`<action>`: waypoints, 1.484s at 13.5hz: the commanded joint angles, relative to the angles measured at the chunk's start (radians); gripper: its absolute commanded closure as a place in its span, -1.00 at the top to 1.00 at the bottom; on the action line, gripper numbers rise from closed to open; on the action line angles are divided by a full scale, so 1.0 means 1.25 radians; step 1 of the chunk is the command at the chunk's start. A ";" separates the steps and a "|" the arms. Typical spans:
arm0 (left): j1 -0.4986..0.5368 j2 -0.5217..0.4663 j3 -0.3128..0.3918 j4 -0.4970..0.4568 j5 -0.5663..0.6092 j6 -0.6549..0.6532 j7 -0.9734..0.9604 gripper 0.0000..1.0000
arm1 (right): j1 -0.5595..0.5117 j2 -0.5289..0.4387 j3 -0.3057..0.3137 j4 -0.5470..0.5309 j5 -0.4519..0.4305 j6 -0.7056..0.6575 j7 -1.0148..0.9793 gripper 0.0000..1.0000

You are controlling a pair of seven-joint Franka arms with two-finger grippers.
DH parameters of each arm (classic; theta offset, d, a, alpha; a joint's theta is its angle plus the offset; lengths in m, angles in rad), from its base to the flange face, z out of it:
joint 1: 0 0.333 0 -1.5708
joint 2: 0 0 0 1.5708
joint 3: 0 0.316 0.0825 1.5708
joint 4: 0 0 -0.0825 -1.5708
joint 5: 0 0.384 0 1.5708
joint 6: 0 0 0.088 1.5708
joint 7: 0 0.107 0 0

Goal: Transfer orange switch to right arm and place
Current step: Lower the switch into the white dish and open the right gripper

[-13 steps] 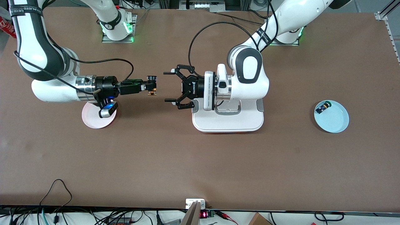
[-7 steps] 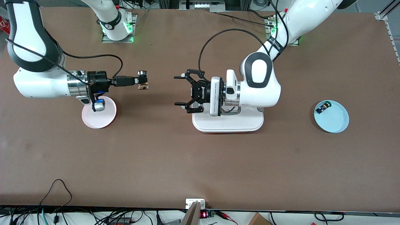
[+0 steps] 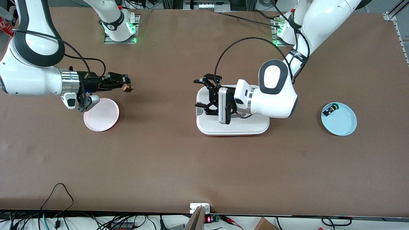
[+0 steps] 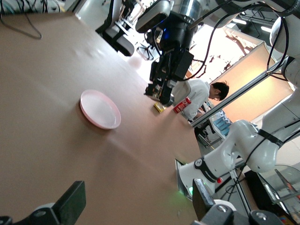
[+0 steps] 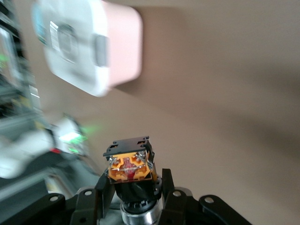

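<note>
While gripping the orange switch (image 3: 128, 88), the right end effector (image 3: 123, 83) shows no lettering.

1. The pink plate (image 3: 101, 119) lies on the table (image 3: 204, 166) toward the right arm's end.
2. The right gripper (image 3: 127, 87) hangs over bare table just beside that plate, holding the orange switch (image 3: 128, 88).
3. The white tray (image 3: 233, 126) sits near the table's middle, with the left gripper (image 3: 204, 94) over it.
4. The blue plate (image 3: 339, 119) lies toward the left arm's end; the dark switch (image 3: 329, 110) rests in it.
</note>
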 commanded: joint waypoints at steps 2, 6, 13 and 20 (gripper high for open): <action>0.086 -0.016 -0.001 0.001 0.213 -0.159 -0.222 1.00 | -0.007 -0.001 0.005 -0.008 -0.214 0.069 -0.156 -0.59; 0.099 -0.014 0.005 0.014 0.325 -0.191 -0.322 1.00 | -0.005 0.000 0.005 -0.050 -0.430 0.225 -0.374 -0.59; 0.120 -0.020 0.005 0.130 0.578 -0.447 -0.602 1.00 | -0.035 0.023 0.005 -0.201 -0.586 0.485 -0.618 -0.59; 0.125 -0.063 -0.011 0.238 0.825 -0.713 -0.806 1.00 | -0.082 0.110 0.005 -0.256 -0.587 0.652 -0.750 -0.59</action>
